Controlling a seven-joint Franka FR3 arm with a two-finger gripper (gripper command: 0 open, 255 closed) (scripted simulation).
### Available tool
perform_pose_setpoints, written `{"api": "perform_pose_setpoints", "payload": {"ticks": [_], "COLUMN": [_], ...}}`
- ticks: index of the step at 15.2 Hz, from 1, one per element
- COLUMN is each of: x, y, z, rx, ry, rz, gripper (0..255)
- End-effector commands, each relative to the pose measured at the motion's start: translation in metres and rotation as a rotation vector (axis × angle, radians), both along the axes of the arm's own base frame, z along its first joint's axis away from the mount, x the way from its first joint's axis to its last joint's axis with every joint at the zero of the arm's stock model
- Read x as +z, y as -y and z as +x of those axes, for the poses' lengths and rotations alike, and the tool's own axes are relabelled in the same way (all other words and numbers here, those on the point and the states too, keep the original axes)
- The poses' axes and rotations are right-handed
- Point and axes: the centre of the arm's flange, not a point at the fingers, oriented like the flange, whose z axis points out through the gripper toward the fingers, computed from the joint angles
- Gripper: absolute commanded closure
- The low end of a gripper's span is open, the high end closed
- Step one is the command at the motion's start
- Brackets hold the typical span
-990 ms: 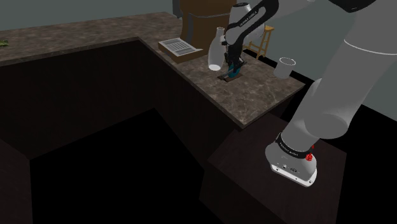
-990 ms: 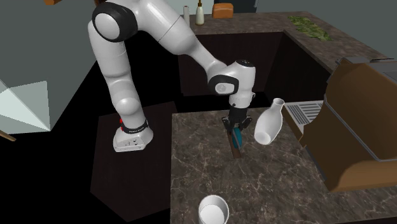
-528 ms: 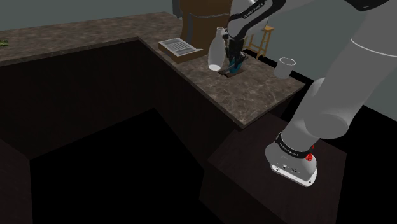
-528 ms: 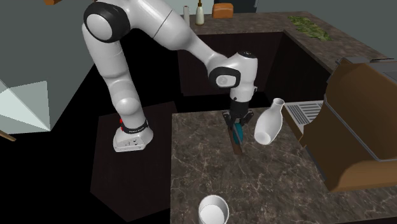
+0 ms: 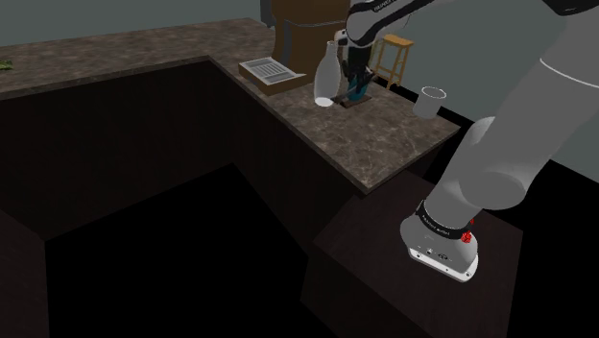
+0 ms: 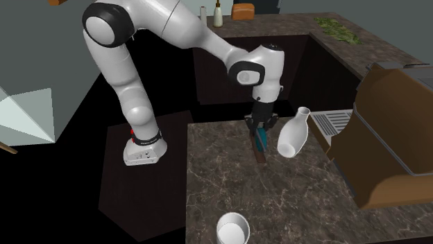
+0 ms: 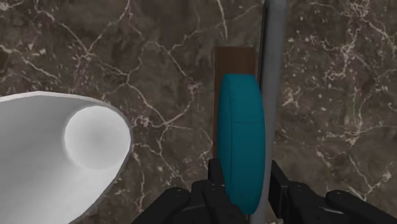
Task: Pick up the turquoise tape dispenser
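No text, number or brand is legible. White lettering runs along the dark band at the foot of the arm and along its dark upper link. Both are too small to read.

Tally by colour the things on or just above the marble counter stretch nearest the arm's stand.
White: 2, the vase and the cup
Turquoise: 1, the tape dispenser
Grey: 1, the ribbed tray
Brown: 1, the wooden box
Total: 5
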Motion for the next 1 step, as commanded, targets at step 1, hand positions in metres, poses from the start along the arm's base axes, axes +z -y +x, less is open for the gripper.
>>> {"api": "perform_pose_setpoints", "payload": {"ticks": [1], "x": [0.0038], "y": [0.0000], "z": [-0.0007], "rx": [0.000], "ry": [0.000], "rz": [0.000], "gripper": [255]}}
